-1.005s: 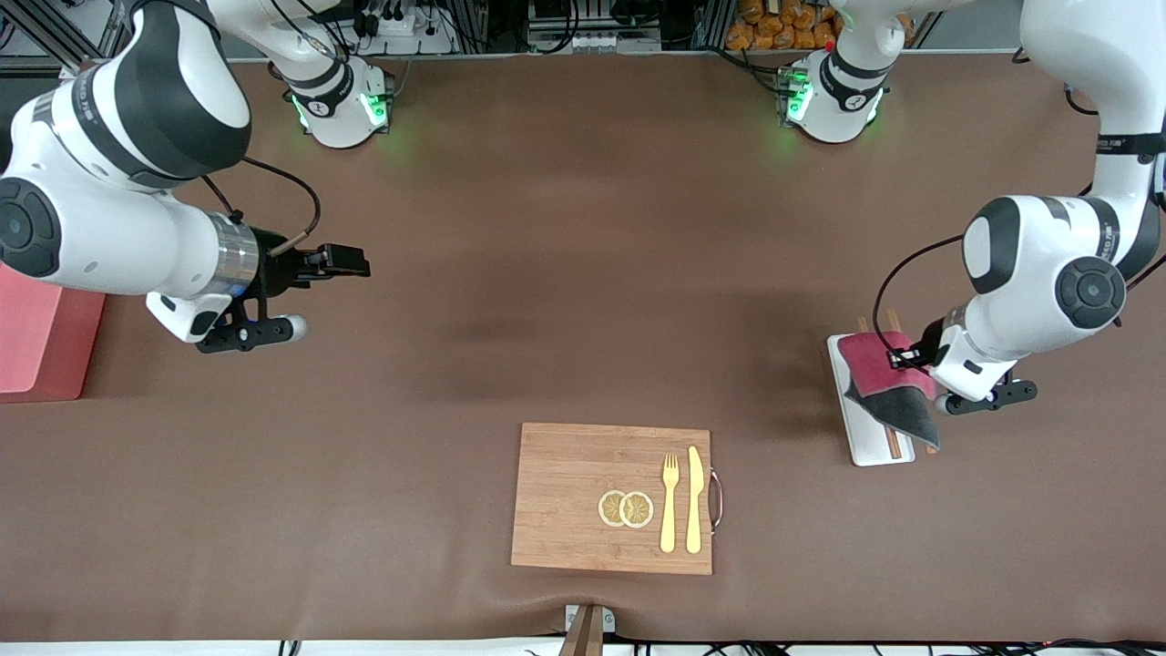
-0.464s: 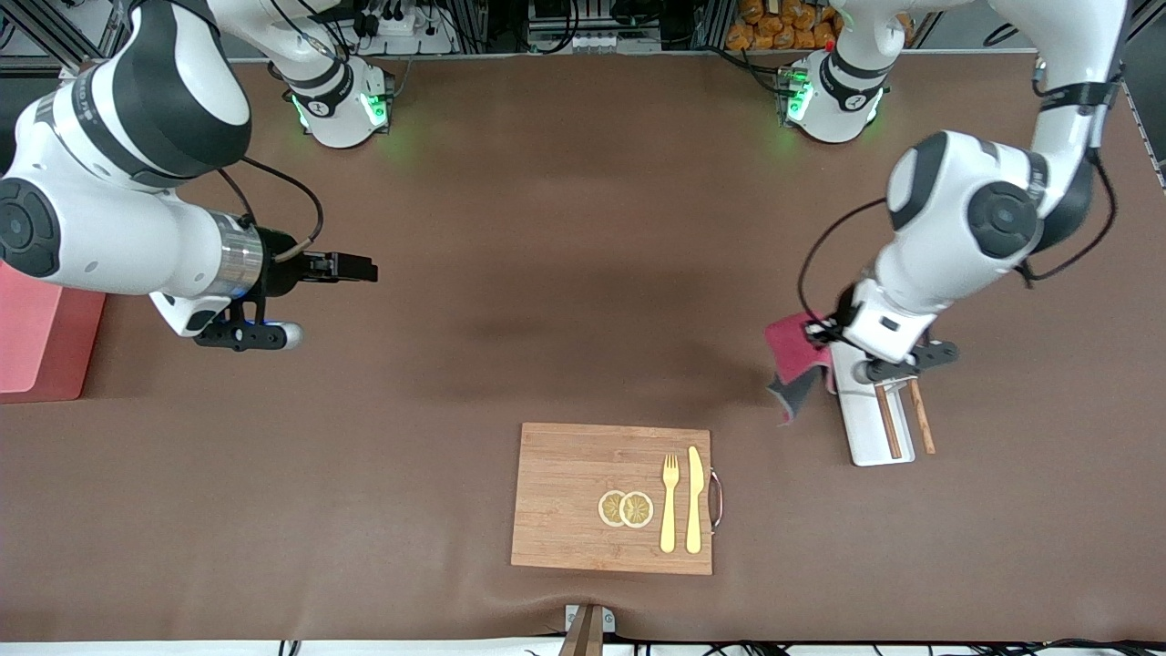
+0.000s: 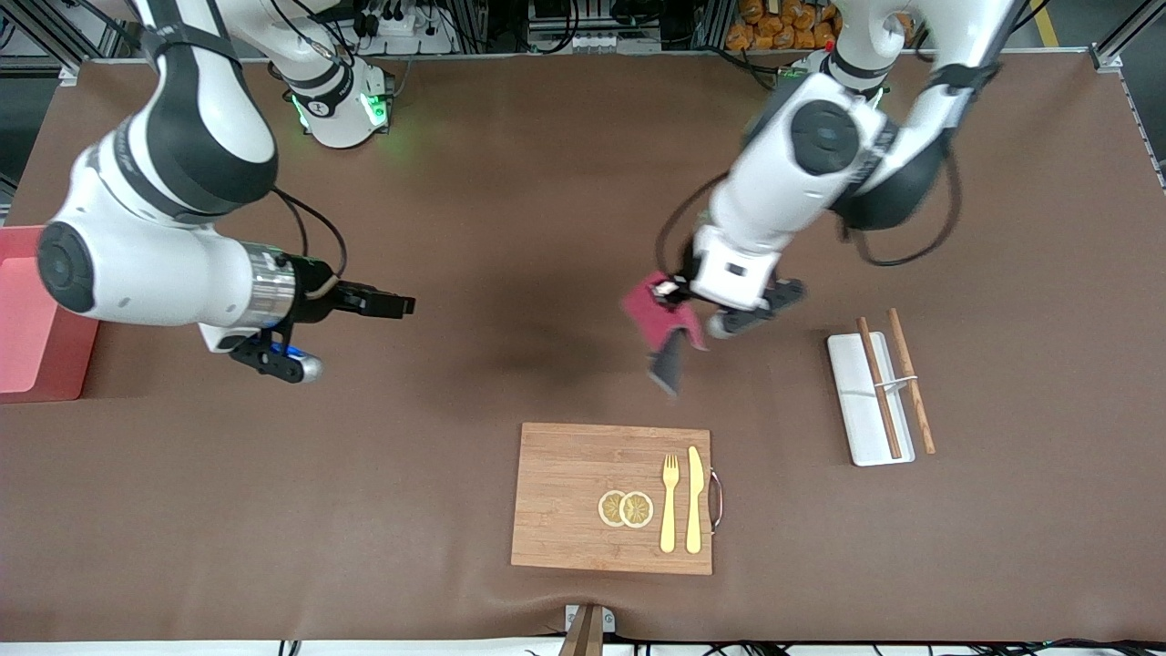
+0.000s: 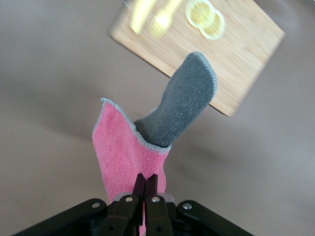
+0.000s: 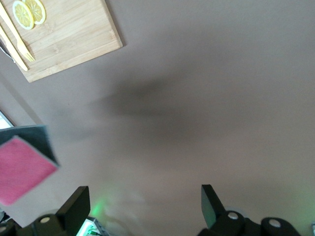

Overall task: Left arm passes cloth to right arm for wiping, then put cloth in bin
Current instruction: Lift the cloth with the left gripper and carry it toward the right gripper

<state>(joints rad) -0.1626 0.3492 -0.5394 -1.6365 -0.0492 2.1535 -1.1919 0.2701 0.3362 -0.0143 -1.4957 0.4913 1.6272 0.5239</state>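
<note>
Pink bin (image 3: 36, 319) waiting at the right arm's end, cloth midair over mid-table
Left gripper (image 3: 669, 290) pinches the dangling cloth (image 3: 668, 333) by one edge; right gripper (image 3: 387, 303) gapes empty nearby; best present the free hanging corner squarely between its fingers

pink-and-grey cloth (image 3: 668, 333) hangs pinched in left claw (image 3: 669, 290) over bare table; salmon bin (image 3: 27, 314) at right arm's end.

A brown mat (image 3: 547, 228) covers the table under even light.

bin (image 3: 36, 314) cut by front view edge, cloth (image 5: 22, 167) blurred in right wrist view
</note>
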